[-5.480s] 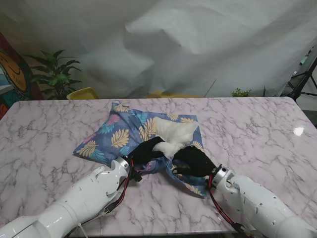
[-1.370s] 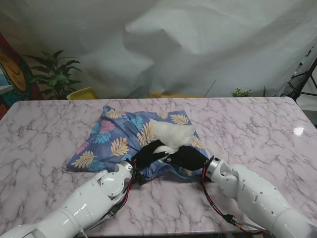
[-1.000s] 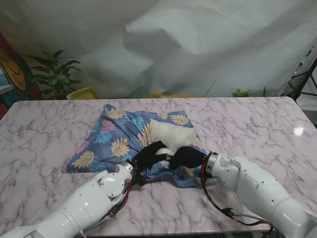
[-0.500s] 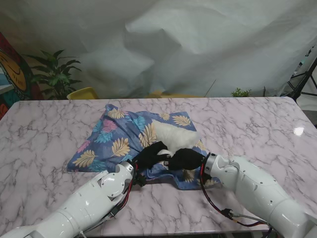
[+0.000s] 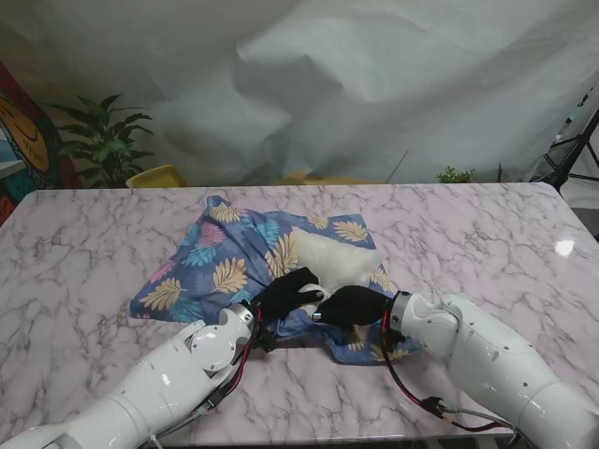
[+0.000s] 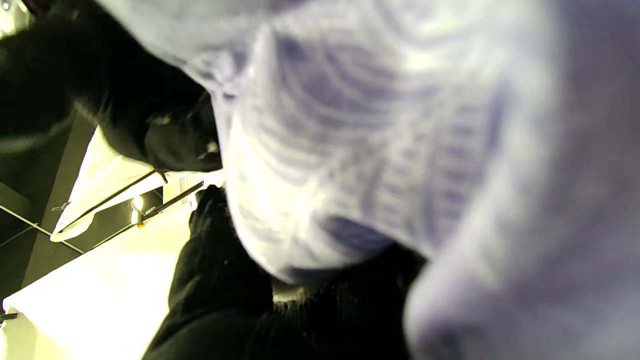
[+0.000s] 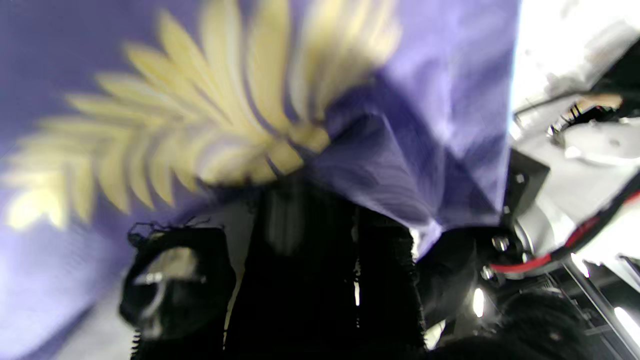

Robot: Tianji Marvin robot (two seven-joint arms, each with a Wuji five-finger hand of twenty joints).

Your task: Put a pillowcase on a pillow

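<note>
Pillowcase (image 5: 229,262) now lies a little farther right on the table (image 5: 75,281) than half a second ago, its far left corner raised and more of the near right hem spread toward the right arm. Pillow (image 5: 332,262) sits in the open mouth, white and half out, about as exposed as before. The right hand (image 5: 354,305) has drawn slightly back toward me; the left hand (image 5: 285,292) stays beside it, the two black gloves almost touching.

Both hands grip the case's near edge. In the left wrist view pale fabric drapes over the black fingers (image 6: 215,260), and in the right wrist view the leaf-print cloth is bunched over the fingers (image 7: 300,250), so each hand is closed on the pillowcase. Both wrist views are blurred, and cloth hides the fingertips. How deep the pillow reaches inside cannot be seen. No writing or labels are legible.
</note>
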